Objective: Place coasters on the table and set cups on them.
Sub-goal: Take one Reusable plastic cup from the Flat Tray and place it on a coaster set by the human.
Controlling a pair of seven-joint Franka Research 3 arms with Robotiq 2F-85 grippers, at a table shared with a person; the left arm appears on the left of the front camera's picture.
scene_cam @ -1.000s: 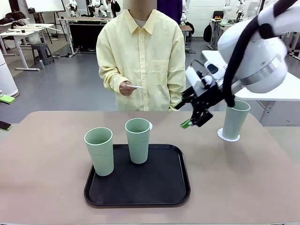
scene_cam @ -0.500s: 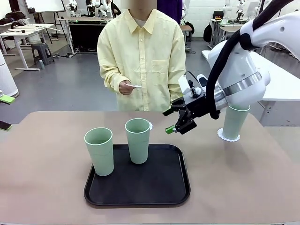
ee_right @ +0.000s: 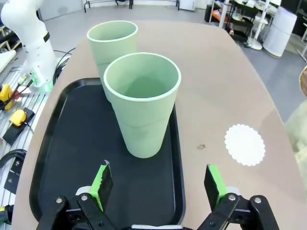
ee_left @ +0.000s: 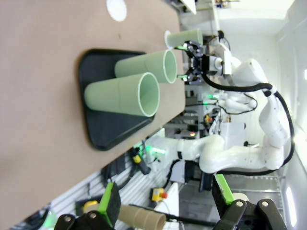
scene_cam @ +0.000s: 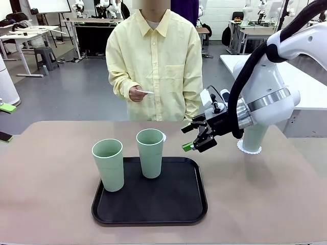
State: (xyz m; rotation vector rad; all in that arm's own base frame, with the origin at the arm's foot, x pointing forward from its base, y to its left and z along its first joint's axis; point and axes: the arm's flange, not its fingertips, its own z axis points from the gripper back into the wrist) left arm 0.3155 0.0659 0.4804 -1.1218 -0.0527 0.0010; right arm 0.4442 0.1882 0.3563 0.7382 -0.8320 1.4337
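Two mint-green cups stand on the black tray [scene_cam: 173, 204]: one at its left edge [scene_cam: 108, 164], one at the back middle [scene_cam: 150, 152]. A third cup [scene_cam: 254, 138] stands at the right on a white scalloped coaster [scene_cam: 249, 149], partly behind my right arm. A second coaster [scene_cam: 163, 137] lies on the table [scene_cam: 51, 204] behind the middle cup. The person holds a third coaster [scene_cam: 148, 93] in one hand. My right gripper [scene_cam: 194, 139] hangs open and empty just right of the middle cup [ee_right: 142, 103], which sits ahead of its fingers [ee_right: 101, 184]. My left gripper [ee_left: 165, 199] is open, far from the cups [ee_left: 122, 93].
The person in a pale yellow shirt stands at the table's far edge, behind the middle. The bare coaster [ee_right: 245, 144] lies beside the tray [ee_right: 57, 158]. A dark finger of my left gripper shows at the far left edge.
My right gripper has swung left and slightly down, away from the cup on the right coaster and towards the tray's middle cup. The cups and coasters have stayed put.
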